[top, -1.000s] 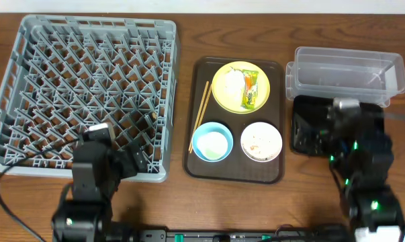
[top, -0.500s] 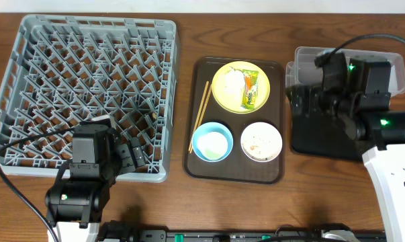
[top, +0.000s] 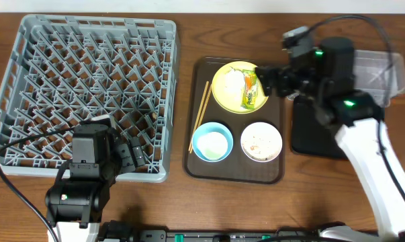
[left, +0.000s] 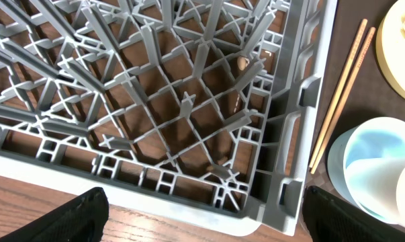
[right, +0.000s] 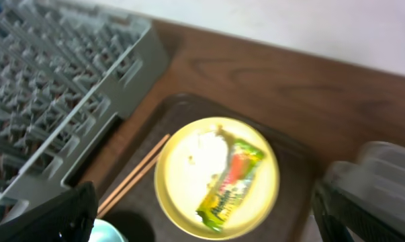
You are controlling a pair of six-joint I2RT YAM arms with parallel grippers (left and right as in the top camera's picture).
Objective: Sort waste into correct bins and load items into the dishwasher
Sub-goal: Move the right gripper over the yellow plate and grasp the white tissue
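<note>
The right tool (top: 266, 81) hangs wide open over the yellow plate (right: 182, 181), where the snack wrapper (right: 231, 183) lies beside the crumpled tissue (right: 209, 144). I'd set the fingers across the wrapper's narrow width and pinch it alone, lifting straight up so tissue and plate don't come along. The left tool (top: 133, 156), also open, waits over the rack's (left: 189, 101) near corner.

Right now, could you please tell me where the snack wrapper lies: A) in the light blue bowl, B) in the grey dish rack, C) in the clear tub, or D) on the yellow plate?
D: the snack wrapper lies flat on the yellow plate, inside its rim.
</note>
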